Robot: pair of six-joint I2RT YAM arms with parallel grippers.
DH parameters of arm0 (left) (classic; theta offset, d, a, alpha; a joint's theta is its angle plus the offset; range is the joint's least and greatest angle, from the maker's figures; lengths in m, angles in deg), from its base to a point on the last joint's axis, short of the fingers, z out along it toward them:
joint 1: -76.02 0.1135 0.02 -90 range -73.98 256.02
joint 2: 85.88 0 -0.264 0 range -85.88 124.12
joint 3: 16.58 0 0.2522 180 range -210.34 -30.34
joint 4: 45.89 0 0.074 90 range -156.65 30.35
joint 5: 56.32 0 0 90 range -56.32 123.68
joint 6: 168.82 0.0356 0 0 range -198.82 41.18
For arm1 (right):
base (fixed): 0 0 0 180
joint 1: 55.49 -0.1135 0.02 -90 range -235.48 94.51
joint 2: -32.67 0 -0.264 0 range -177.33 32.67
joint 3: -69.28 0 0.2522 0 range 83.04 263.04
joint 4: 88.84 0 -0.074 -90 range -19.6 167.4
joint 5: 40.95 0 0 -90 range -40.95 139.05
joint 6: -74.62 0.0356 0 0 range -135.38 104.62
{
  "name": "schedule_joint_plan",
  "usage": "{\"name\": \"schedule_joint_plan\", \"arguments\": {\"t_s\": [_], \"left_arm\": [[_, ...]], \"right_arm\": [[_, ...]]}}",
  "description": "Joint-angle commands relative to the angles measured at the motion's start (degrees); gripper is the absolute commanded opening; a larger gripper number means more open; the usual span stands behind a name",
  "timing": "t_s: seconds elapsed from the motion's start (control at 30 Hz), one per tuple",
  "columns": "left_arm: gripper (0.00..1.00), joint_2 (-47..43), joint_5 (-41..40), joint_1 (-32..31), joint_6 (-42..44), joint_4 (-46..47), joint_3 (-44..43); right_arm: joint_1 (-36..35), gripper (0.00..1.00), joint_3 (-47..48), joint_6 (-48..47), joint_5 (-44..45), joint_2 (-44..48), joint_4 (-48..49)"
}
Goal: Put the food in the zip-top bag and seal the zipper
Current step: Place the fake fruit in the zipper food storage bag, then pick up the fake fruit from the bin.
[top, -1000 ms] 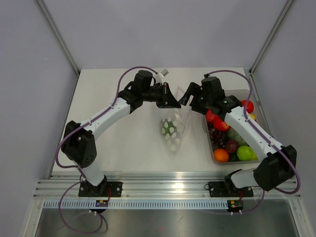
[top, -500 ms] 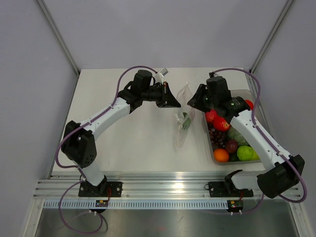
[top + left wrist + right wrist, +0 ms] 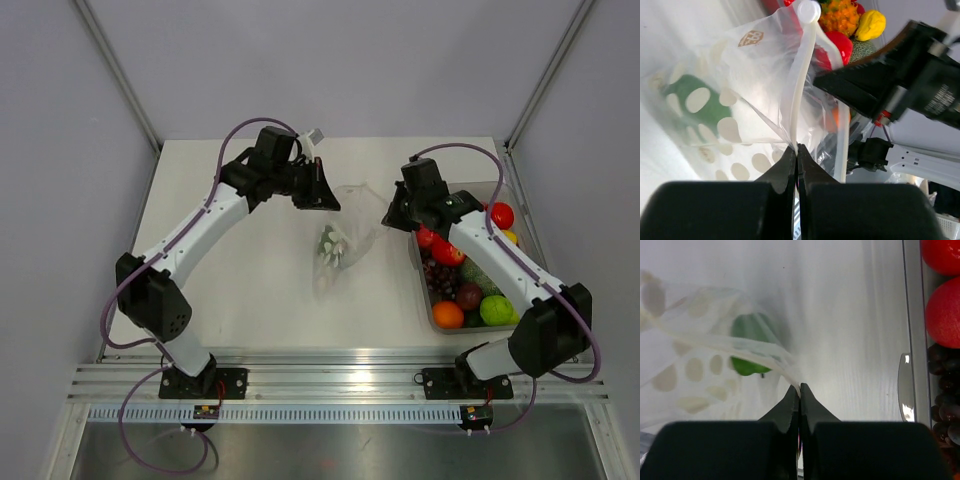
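**Left hand** (image 3: pixel 328 200): fingers brought together with no gap showing in the left wrist view. They pinch a thin fold of the zip-top bag (image 3: pixel 343 238) at its upper edge. The zipper (image 3: pixel 801 80) shows as a pale strip running straight away from the fingertips across the bag's mouth. Cannot tell whether the strip is pressed closed along its length.

**Right hand** (image 3: pixel 390 217): fingers likewise fully together, nipping the bag's edge at the tips, as the right wrist view shows. It faces the left hand, with the bag's top edge stretched between the two.

**Bag:** hangs from both hands and trails down toward the arm bases, nearer the left hand's side. Cannot tell whether the lower end rests on the tabletop (image 3: pixel 240 270) or hangs just above it. The white dots are clear in both wrist views.

**Contents:** one green piece (image 3: pixel 752 345) sits inside the bag, below and ahead of the right fingertips. It is seen through the plastic.

**Remaining food:** lies in the clear tray (image 3: pixel 430 312) on the outer side of the right hand, apart from the bag. Red round ones (image 3: pixel 942 312) are close beside the right hand, and the grape bunch (image 3: pixel 946 390) lies just behind them. Orange and light green pieces lie further back along the tray, toward the arm's base.
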Motion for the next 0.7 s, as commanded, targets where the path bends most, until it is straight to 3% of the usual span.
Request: {"name": "schedule_joint_plan", "arguments": {"t_s": [0.0, 0.23, 0.3, 0.37, 0.5, 0.67], "left_arm": [[0.00, -4.2, -4.1, 0.1, 3.7, -5.8, -3.3], [0.00, -2.2, -5.7, 0.0, 2.4, -4.7, -0.4], [0.00, -1.6, -4.7, 0.0, 1.3, -2.4, 1.3], [0.00, -1.2, -4.3, -0.1, 0.0, -1.3, 1.9], [0.00, -0.1, -5.1, -0.5, -0.7, -0.6, 1.2], [0.00, 0.9, -6.0, -1.0, -0.7, -0.5, 1.1]], "right_arm": [[-0.4, 0.00, 2.9, -2.2, 3.3, -4.1, 2.8], [-0.4, 0.07, 6.6, -3.1, 1.1, -9.5, 3.2], [-0.3, 0.24, 6.4, -3.3, 0.6, -8.9, 2.9], [-0.4, 0.50, 5.8, -3.8, 0.4, -7.5, 2.5], [-0.4, 0.62, 3.9, -3.9, 0.5, -3.0, 0.4], [-0.4, 0.67, 2.4, -4.1, 3.9, 6.7, -2.2]]}}
